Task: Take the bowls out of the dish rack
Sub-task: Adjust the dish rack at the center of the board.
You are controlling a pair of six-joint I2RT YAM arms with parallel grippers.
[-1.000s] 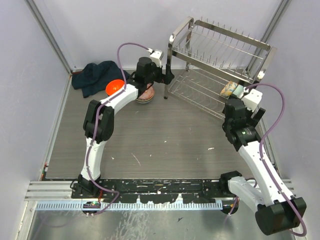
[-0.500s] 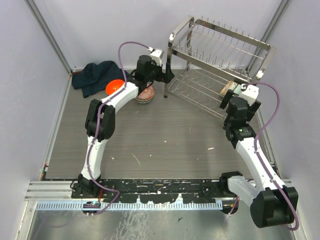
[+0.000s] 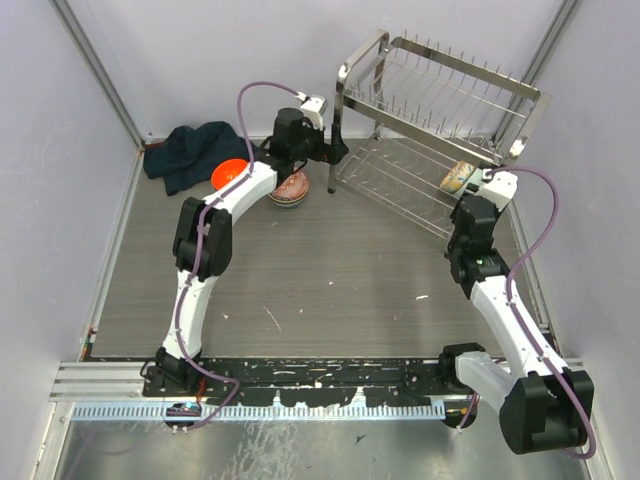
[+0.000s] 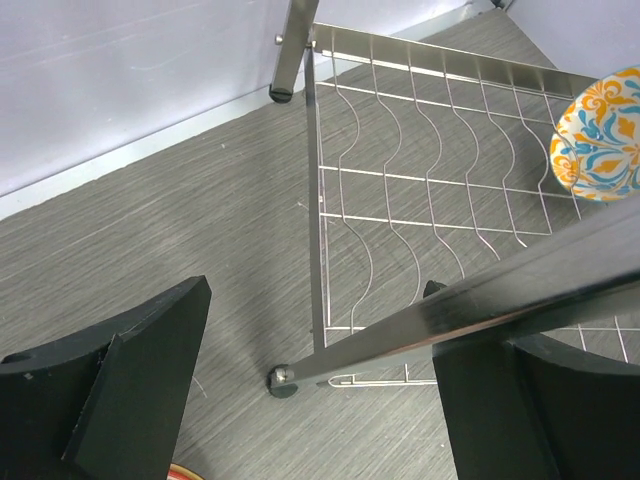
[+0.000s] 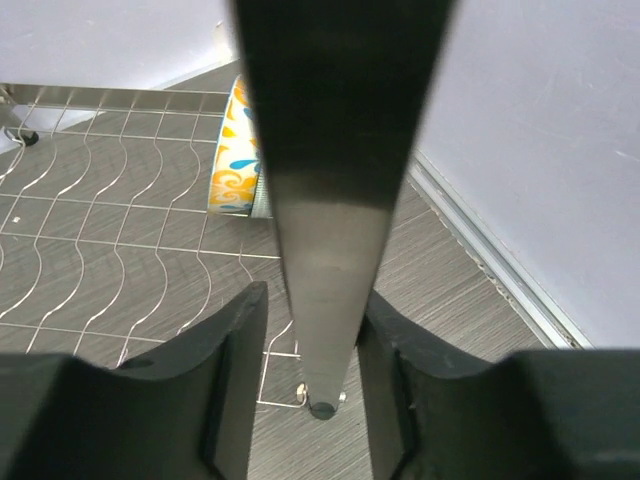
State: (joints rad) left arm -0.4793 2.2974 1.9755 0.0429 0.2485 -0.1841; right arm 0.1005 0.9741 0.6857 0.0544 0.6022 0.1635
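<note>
Since 1 second ago the right arm has swung up and left to the dish rack's right end, and its fingers have drawn in from wide. The left arm has barely shifted.

Top external: the right gripper (image 3: 472, 200) sits at the right end of the dish rack (image 3: 440, 95). The floral bowl (image 3: 458, 177) lies on the lower tier just up-left of it, well apart from the left gripper (image 3: 335, 152) at the rack's left end, so the right arm is the nearer 1. An orange bowl (image 3: 230, 172) and a pink-red bowl (image 3: 292, 192) sit off the rack at upper left, near a dark cloth (image 3: 190, 150).

Left wrist: the jaws stand wide, with a rack tube (image 4: 470, 310) crossing between them. The floral bowl shows at the upper right edge.

Right wrist: the fingers (image 5: 235, 380) stand narrow on either side of an upright rack post (image 5: 330, 150). Whether they pinch it I cannot tell. The floral bowl stands on edge beyond the post, at upper left.
</note>
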